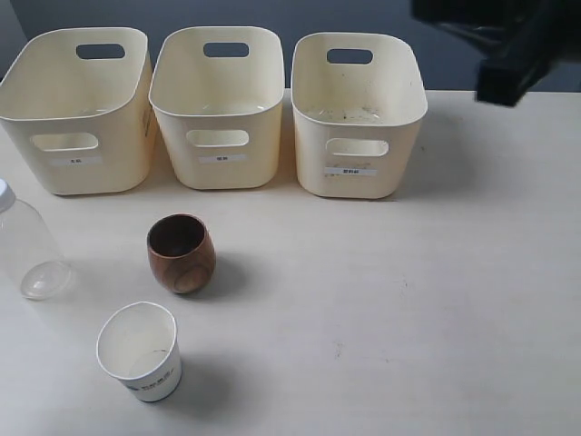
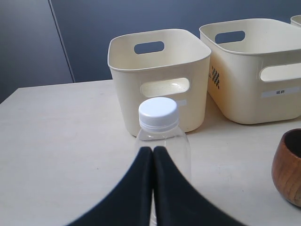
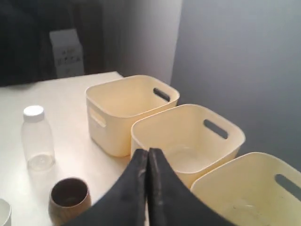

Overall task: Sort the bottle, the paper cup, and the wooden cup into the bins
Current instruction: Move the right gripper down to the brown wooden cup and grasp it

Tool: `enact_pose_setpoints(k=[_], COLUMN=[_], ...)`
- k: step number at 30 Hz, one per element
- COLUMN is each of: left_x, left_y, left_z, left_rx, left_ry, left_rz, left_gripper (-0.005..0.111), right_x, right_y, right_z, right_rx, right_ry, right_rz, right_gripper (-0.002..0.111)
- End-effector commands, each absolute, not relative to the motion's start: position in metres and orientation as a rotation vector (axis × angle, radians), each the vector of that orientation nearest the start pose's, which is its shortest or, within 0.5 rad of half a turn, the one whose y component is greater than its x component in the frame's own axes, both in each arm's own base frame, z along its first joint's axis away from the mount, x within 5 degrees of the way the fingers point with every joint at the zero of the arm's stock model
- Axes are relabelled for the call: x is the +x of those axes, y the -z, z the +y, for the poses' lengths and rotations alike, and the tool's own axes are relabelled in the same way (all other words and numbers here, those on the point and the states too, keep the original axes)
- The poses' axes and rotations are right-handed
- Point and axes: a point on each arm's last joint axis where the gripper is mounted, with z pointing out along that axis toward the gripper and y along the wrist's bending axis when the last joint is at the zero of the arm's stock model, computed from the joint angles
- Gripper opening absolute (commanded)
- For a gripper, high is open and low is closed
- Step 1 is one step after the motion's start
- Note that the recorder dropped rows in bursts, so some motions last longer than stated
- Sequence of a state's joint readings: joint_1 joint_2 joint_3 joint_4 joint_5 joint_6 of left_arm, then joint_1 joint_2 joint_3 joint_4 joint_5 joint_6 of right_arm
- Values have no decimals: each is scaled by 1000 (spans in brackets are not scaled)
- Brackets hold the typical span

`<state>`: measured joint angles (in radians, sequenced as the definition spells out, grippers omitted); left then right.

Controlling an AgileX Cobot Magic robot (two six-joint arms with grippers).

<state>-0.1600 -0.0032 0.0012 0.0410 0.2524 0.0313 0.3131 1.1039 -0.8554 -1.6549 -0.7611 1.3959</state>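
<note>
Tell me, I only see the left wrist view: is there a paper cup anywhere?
Observer: Yes. A white paper cup stands upright on the table, nearer the camera than the wooden cup.
Operator: How many bins are there? I see two and a bit.
Observer: Three bins in a row.
Operator: Is the other arm holding something?
Observer: No. The right gripper is shut on nothing, up above the bins.
</note>
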Motion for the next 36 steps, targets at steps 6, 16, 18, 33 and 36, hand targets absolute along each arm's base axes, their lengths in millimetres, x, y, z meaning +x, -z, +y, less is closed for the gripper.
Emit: enact_pose_setpoints(k=[6,16,18,33,36], left_x=[55,55,55,55,55], left_y=[-192,-192,-192,-192,-192], left_z=[-8,-8,-8,-8,-8], left_rx=[190,190,191,193,193], left_ry=[63,63,62,60,60], left_rz=[1712,1712,1712,1712,1712], left_gripper=[0,0,0,0,0], right_x=[214,229,231,225,226], right_y=[-321,-264,-253,-187,-177], right_z=[237,327,333,359,360], right_rx=[-1307,-1486,-1491,-1581,-1588], right_ry=[-703,-784,-765,-705,-696], right_rz=[1503,1534,1558,1680,1702], right_gripper=[-1,41,51,52,51])
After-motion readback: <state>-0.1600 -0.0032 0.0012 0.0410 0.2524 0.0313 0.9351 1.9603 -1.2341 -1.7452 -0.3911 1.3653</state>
